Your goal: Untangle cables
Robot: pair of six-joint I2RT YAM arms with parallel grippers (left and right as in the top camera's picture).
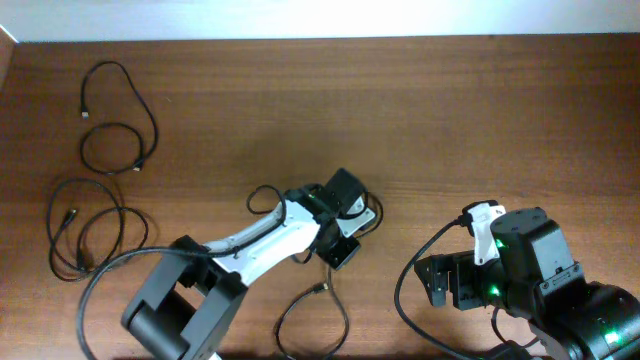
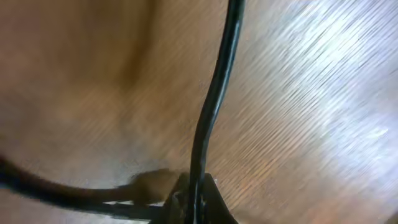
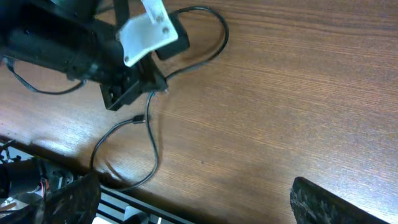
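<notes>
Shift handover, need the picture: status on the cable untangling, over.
Left end effector shut on one cable. Right end effector open, empty. Other two cables lie apart, far left. Nothing seen blocking.

This looks like a robotics lab bench. A plain wood-grain table [image 1: 420, 110] has a bare white wall [image 1: 320, 18] along its far edge. The left arm [image 1: 260, 235] and right arm [image 1: 545, 275] stand at its near edge, and thin black cables [image 1: 110, 130] lie loose by its left edge.
</notes>
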